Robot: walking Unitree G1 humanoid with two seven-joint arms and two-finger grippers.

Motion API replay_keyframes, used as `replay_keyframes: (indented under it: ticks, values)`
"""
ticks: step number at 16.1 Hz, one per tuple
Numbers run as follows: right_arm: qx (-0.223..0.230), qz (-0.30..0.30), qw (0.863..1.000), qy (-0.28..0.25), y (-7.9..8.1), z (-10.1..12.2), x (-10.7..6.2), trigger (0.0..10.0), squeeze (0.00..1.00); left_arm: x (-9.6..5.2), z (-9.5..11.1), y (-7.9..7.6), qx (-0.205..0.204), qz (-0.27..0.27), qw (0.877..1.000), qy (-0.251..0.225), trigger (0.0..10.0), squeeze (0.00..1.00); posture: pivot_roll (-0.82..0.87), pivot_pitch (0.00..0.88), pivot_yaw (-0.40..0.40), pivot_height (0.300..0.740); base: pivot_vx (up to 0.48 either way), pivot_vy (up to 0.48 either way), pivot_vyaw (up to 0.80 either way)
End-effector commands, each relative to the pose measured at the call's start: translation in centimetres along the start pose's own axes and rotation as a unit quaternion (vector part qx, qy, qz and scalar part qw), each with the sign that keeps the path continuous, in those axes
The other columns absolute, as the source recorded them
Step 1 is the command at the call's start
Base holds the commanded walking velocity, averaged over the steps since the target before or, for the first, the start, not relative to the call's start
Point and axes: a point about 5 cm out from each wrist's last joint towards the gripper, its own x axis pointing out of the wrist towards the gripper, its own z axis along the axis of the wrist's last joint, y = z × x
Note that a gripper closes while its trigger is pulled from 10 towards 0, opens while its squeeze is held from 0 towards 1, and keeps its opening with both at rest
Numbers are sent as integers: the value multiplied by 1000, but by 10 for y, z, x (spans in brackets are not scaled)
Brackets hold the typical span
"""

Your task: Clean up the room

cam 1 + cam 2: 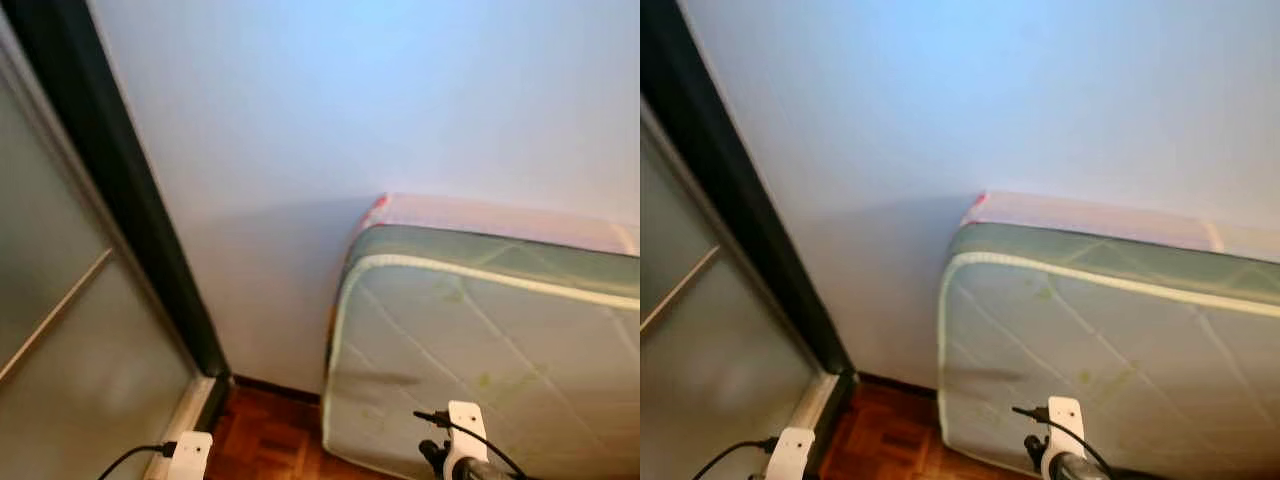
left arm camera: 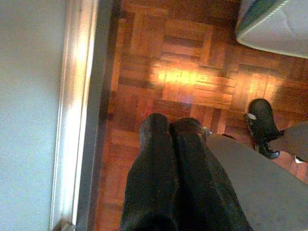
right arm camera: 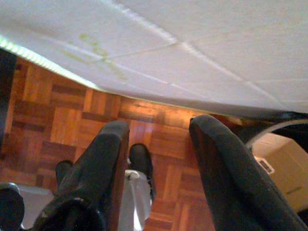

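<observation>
Head views: mostly blank wall [image 1: 330, 110]. Mattress [image 1: 500, 360] stands on edge leaning against the wall, its right side and bottom cut off by the frame. A pinkish strip runs along its top, hard to identify. A dark door frame [image 1: 120, 190] runs diagonally on the left, with a frosted panel [image 1: 60, 330] beside it. Only the white wrist mounts and cables of both arms poke into the bottom edge.

Left wrist view: left end effector [image 2: 171, 126] points down at the parquet floor [image 2: 183, 72], fingers clenched together, nothing between them. A metal door track [image 2: 79, 106] runs along one side, and a mattress corner [image 2: 274, 24] sits well apart at the far side. The open floor between them carries a bright glare patch. A dark robot foot [image 2: 262, 125] is just past the fingers, partly cut off.

Right wrist view: right end effector [image 3: 156, 126] is released, fingers spread, holding nothing, close to the lower edge of the mattress [image 3: 192, 48], not touching as far as I can tell. A wide stretch of floor shows under that edge. A cardboard box [image 3: 281, 163] sits at the picture's edge, cut off and partly behind a finger.
</observation>
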Motion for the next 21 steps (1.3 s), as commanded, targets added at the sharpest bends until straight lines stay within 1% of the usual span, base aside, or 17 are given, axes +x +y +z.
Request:
replay_keyframes:
  ticks: [1,3,14,15,16,19,20,21]
  values:
    - [0,-3,1000,2,-2,-1,0,10000,0,0,-1,0,8,0,1000,-1,10000,0,-29,0,-34,740,0,-394,-756]
    - [-1,-3,1000,2,-3,-2,-1,10000,0,0,-2,0,-4,-1,1000,-1,10000,0,-27,0,-36,740,0,-199,-756]
    - [-2,-2,1000,0,-3,-2,-1,10000,0,0,-3,-1,-6,-4,1000,-1,10000,0,-31,0,-42,740,0,0,-752]
    - [1,-5,1000,-16,-3,1,-1,10000,0,0,-2,-1,-7,-3,1000,-1,10000,0,-28,0,-44,740,0,0,0]
    - [-3,-7,1000,-20,-3,2,-1,10000,0,0,-2,-1,-8,-3,1000,-1,10000,0,-27,0,-45,740,0,0,0]
    - [-23,-7,998,-65,-3,12,-1,10000,0,0,-2,-1,-9,-3,1000,-2,10000,0,-34,0,-45,740,0,0,0]
    - [-16,-9,996,-88,-3,15,-2,10000,0,0,-2,0,-9,-2,1000,-2,10000,0,-38,0,-45,740,0,0,0]
    - [-3,-8,995,-96,-3,16,-2,10000,0,0,-2,-1,-9,-2,1000,-2,10000,0,-38,0,-45,740,0,0,0]
